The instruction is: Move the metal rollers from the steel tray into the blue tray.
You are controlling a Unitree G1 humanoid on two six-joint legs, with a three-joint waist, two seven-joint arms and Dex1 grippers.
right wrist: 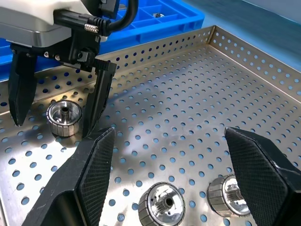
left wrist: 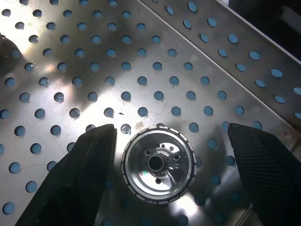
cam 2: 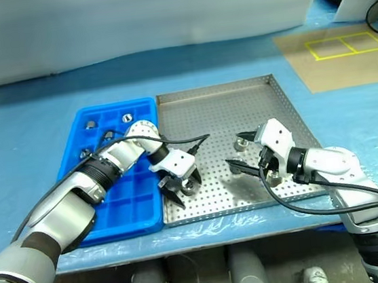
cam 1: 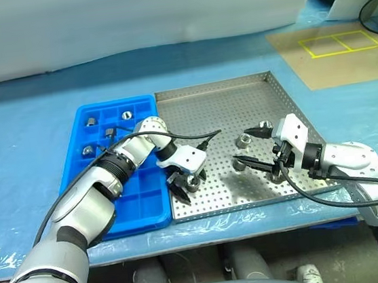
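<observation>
Straddling: left gripper (cam 1: 184,187) pointed down, black fingers (left wrist: 80,174) apart either side of one ribbed silver roller (left wrist: 159,164), positioned for a pinch, not yet clamped.
Waiting: right gripper (cam 1: 255,149) low over the tray, fingers wide apart, nothing held.
Perforated square steel tray (cam 1: 219,104): five short shiny metal rollers visible, near the two grippers.
Bright blue gridded plastic tray (cam 1: 85,126): four rollers, one per compartment, far end.
Surface: blue sheeting (cam 1: 24,133).

head pair — high, looking down | wrist cams — close, low over steel tray (right wrist: 244,52), sharing one roller (right wrist: 64,117)
</observation>
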